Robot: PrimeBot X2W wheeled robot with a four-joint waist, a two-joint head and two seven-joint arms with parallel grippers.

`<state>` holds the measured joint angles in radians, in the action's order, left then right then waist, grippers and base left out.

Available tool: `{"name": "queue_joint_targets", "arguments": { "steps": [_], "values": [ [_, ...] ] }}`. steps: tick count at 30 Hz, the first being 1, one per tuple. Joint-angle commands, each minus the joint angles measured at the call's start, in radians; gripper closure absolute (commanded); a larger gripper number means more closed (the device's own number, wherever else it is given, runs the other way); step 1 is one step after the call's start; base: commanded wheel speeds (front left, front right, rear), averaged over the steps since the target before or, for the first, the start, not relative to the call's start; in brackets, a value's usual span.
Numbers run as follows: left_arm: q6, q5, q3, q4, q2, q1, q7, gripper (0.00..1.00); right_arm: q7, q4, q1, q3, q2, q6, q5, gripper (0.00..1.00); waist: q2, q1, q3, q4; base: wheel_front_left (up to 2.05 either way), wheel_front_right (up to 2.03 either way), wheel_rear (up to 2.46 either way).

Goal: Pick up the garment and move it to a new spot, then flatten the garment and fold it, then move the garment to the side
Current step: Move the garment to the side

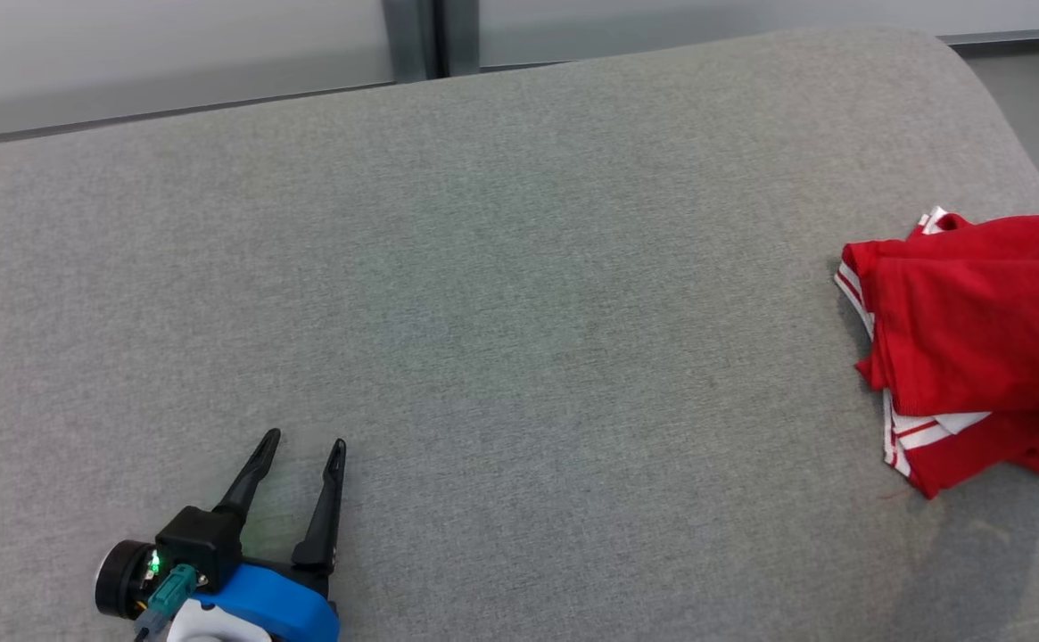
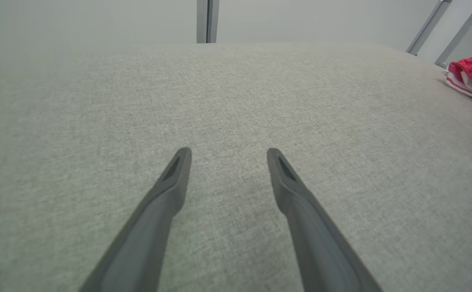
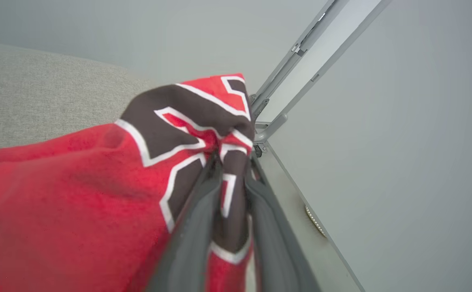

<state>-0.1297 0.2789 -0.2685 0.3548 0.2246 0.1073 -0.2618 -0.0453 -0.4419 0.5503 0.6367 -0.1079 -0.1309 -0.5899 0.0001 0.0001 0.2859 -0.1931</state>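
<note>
Leave the left gripper (image 1: pixel 305 439), spread wide and empty above the broad grey woven cushion (image 1: pixel 519 267), idle at the lower left; across to the right, note the folded red cloth garment with white stripes (image 1: pixel 974 339) lying near the cushion's right end. With the right gripper (image 3: pixel 233 160) pinching a bunched dark-and-white patterned fold of it, settle the cloth fully, open wide before backing off, then withdraw straight along the fingers to avoid dragging the folds apart.
</note>
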Motion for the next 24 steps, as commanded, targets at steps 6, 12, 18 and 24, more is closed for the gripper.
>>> {"name": "queue_joint_targets", "arguments": {
  "steps": [6, 12, 18, 24],
  "values": [
    [-0.002, -0.002, 0.018, 0.012, -0.001, 0.024, -0.004, 0.00, -0.090, 0.031, 0.041, 0.094, 0.043, 0.000, -0.014, 0.00, -0.0001, -0.0001, 0.003, 0.041, 0.00, 0.00, 0.00],
    [-0.002, -0.021, 0.068, 0.019, -0.030, 0.016, -0.004, 0.00, -0.211, -0.124, 0.074, -0.040, 0.057, 0.000, 0.131, 0.00, -0.0001, -0.0001, -0.041, 0.065, 0.00, 0.00, 0.00],
    [-0.002, -0.038, 0.140, 0.044, -0.065, 0.021, -0.004, 0.00, -0.219, -0.160, -0.036, -0.327, 0.056, 0.000, 0.437, 0.00, -0.0001, -0.0001, -0.079, 0.109, 0.00, 0.00, 0.00],
    [-0.002, -0.064, 0.207, 0.067, -0.094, 0.034, -0.004, 0.00, -0.220, -0.127, -0.178, -0.496, 0.055, 0.000, 0.604, 0.00, -0.0001, -0.0001, -0.105, 0.166, 0.00, 0.00, 0.00]
  ]
}}
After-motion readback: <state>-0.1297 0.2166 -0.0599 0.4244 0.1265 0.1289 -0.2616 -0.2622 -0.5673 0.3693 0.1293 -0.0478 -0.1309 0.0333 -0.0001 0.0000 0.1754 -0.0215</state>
